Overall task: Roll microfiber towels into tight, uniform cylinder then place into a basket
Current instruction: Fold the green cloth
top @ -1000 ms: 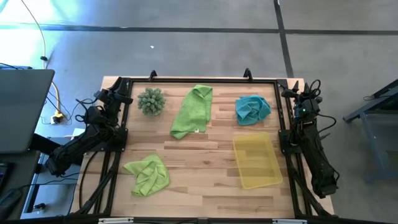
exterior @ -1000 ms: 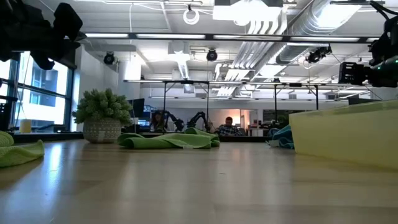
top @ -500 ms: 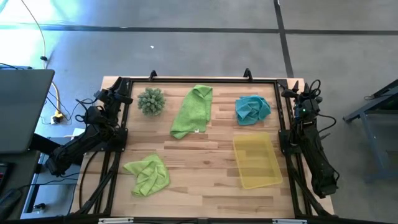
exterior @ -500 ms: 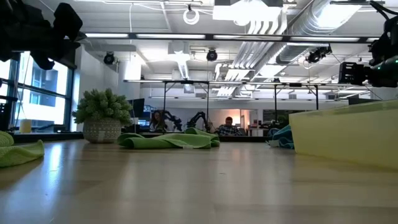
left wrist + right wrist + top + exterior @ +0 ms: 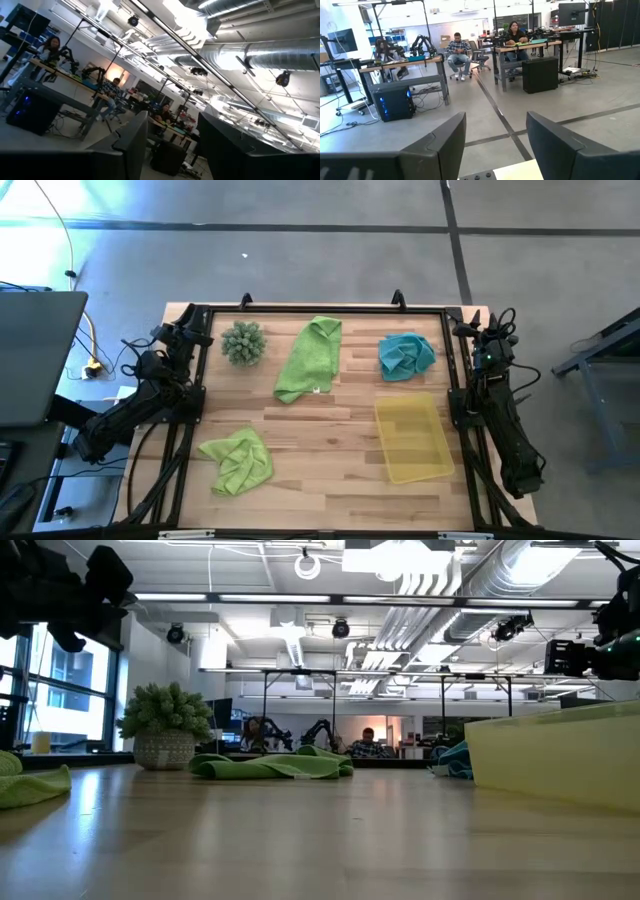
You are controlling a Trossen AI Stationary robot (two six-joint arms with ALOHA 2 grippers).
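High view shows you a crumpled lime green towel at seven o'clock and the see-through yellow plastic basket at four, empty. Farther off lie the long lime green towel at twelve and the teal blue towel at one. All are unrolled, so nothing belongs in the basket yet. Your left gripper and right gripper wait part open at the far corners, holding nothing.

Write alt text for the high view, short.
Overhead view of a wooden table holding two lime green towels, one teal towel, a spiky green plant ball and an empty yellow basket. Both dark arms rest folded along the table's left and right edges.
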